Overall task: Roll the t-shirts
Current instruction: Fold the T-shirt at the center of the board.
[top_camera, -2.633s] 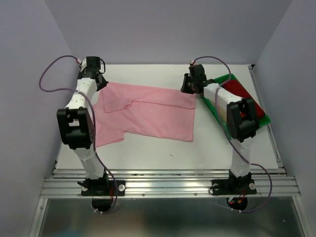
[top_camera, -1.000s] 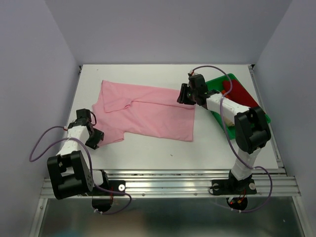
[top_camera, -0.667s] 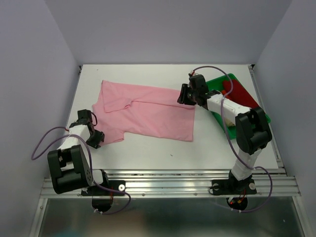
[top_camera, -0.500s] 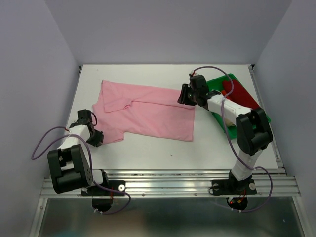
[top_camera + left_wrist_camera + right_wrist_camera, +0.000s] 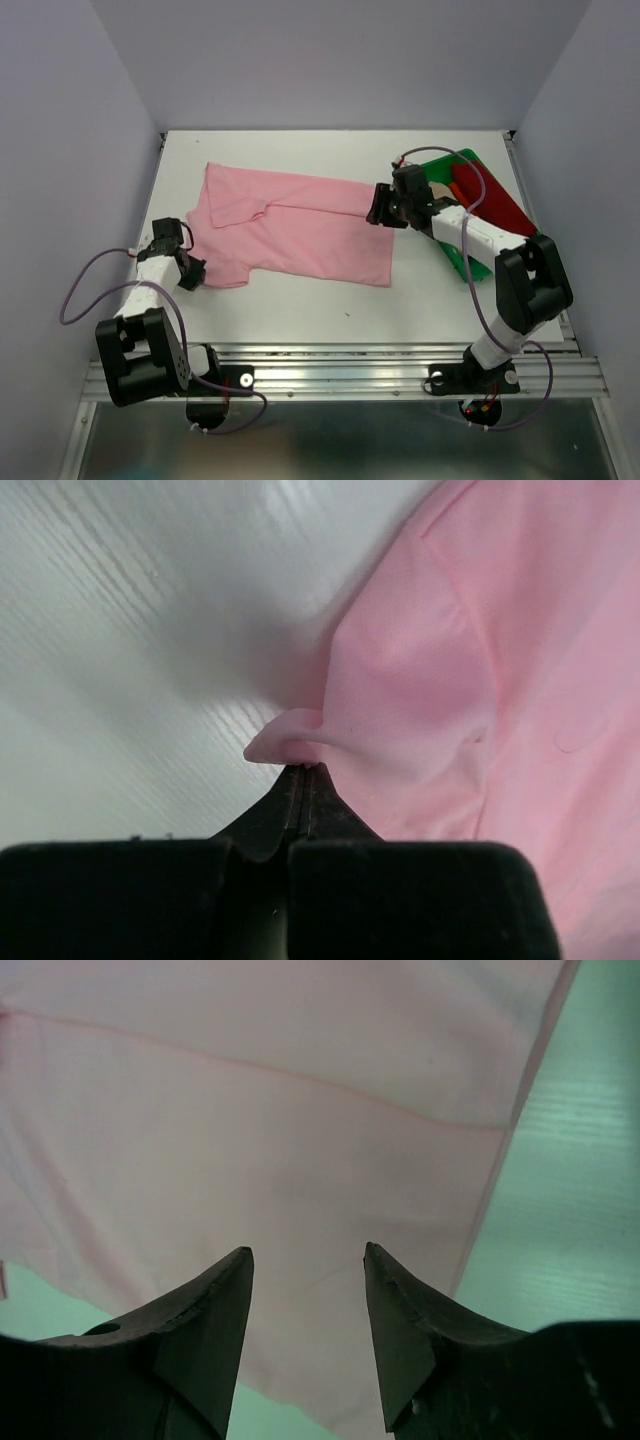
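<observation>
A light pink t-shirt [image 5: 300, 225] lies on the white table [image 5: 330, 305] with its far side folded over. My left gripper [image 5: 190, 272] is at its near-left sleeve. In the left wrist view the left gripper [image 5: 303, 768] is shut on a small raised fold of the pink t-shirt [image 5: 470, 680] at the sleeve's edge. My right gripper [image 5: 381, 208] hovers over the shirt's right edge. The right wrist view shows the right gripper [image 5: 308, 1252] open, nothing between its fingers, with the pink t-shirt [image 5: 280, 1110] below. A dark red t-shirt [image 5: 492, 195] lies in the tray.
A green tray [image 5: 470, 264] sits at the right of the table, partly under my right arm. Lilac walls close in the table on the left, back and right. A metal rail [image 5: 340, 375] runs along the near edge.
My left gripper has closed on the sleeve's edge and pulled a fold up. My right gripper has shifted nearer, and its jaws have spread to about half open.
</observation>
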Robot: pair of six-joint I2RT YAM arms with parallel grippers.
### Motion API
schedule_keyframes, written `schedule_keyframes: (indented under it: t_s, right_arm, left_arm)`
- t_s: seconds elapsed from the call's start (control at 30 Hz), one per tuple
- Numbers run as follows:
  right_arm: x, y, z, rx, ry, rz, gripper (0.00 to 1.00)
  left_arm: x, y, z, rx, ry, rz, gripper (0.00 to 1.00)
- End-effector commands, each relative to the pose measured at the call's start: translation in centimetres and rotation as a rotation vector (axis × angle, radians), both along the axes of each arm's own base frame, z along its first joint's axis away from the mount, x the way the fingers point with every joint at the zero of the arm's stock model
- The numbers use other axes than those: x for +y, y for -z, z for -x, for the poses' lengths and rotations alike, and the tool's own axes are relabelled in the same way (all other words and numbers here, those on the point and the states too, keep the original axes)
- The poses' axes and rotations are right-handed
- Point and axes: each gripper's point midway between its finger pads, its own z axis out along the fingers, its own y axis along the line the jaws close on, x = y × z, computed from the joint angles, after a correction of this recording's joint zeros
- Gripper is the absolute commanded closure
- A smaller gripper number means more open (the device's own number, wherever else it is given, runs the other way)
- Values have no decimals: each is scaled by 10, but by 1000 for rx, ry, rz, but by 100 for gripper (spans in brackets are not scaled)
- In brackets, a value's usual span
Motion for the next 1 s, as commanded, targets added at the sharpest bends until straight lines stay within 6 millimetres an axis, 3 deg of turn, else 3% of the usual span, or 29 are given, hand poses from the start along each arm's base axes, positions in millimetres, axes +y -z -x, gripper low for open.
schedule_keyframes:
  t_s: [0.0, 0.07, 0.13, 0.17, 0.23, 0.27, 0.3, 0.4, 0.57, 0.97]
  right_arm:
    - [-7, 9, 38, 73, 27, 18, 42]
    - [-7, 21, 62, 127, 43, 4, 36]
    - [-10, 28, 76, 155, 76, -7, 36]
    - [-17, 41, 87, 189, 104, -1, 36]
    - [-18, 37, 98, 179, 171, -34, 36]
    - [-25, 49, 111, 200, 203, -26, 36]
    - [-23, 36, 113, 156, 246, -77, 36]
    - [-24, 41, 127, 180, 310, -155, 36]
    - [-13, 54, 142, 252, 355, -255, 37]
    - [-10, 73, 148, 303, 375, -280, 46]
  left_arm:
    - [6, -47, -21, -123, 33, -48, 100]
    - [6, -63, -27, -166, 48, -54, 100]
    - [6, -78, -33, -205, 60, -63, 100]
    - [7, -82, -33, -212, 65, -67, 100]
    - [7, -91, -36, -233, 74, -74, 100]
    - [8, -100, -40, -256, 83, -85, 100]
    - [8, -106, -42, -270, 90, -89, 100]
    - [6, -110, -43, -280, 109, -89, 100]
    - [4, -109, -43, -281, 128, -84, 100]
    - [-1, -110, -41, -299, 144, -70, 100]
